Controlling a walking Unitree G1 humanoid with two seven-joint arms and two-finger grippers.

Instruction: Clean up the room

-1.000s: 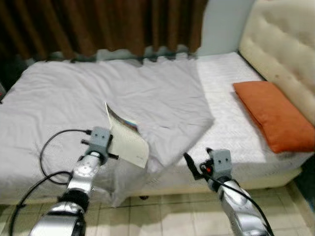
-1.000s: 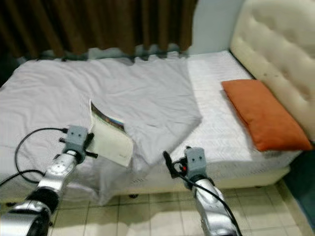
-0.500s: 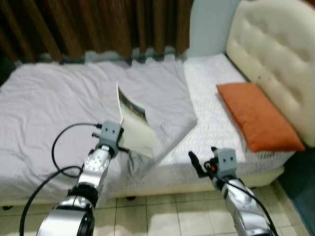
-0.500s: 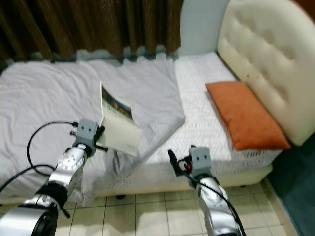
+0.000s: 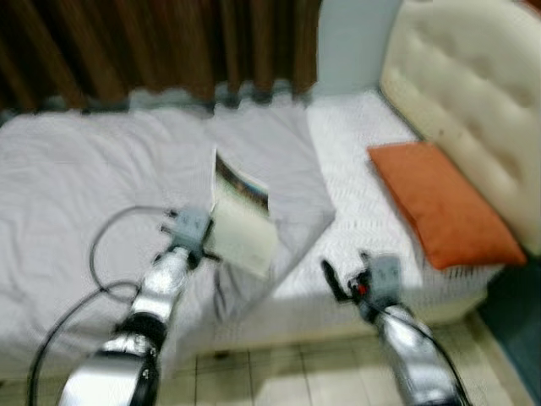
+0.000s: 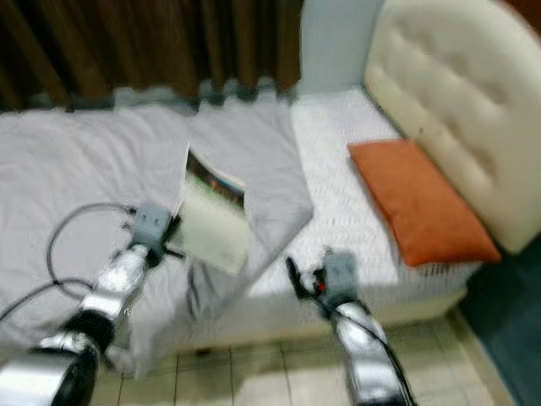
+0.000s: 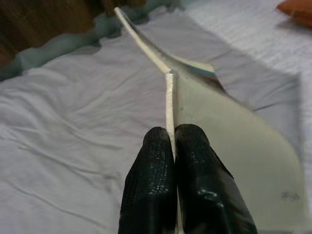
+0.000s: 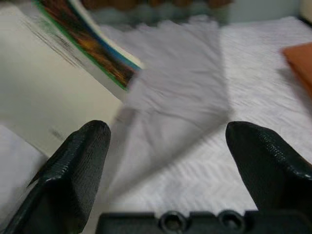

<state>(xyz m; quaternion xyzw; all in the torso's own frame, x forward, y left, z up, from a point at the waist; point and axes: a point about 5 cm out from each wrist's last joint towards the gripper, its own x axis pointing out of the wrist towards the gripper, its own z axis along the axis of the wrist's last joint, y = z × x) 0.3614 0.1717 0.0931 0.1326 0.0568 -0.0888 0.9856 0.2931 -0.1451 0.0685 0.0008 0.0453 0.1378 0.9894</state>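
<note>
Head stereo down on bed (image 5: 101,169) (wrists close)

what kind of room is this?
A bedroom, most likely: a bed under a grey sheet with a tufted cream headboard, an orange pillow, and dark curtains behind.

Book (image 5: 243,218): thin paperback, pale cream cover, colourful printed band along the top edge; blurred in the head views.
Pose: standing nearly upright, tilting slightly, pages fanning open toward 12 o'clock.
Hold: being pinched at its left edge between the left gripper (image 7: 171,146) fingers.
Place: hanging above the grey sheet (image 5: 76,186), left of centre, with the orange pillow (image 5: 441,201) well apart at 3 o'clock.
</note>
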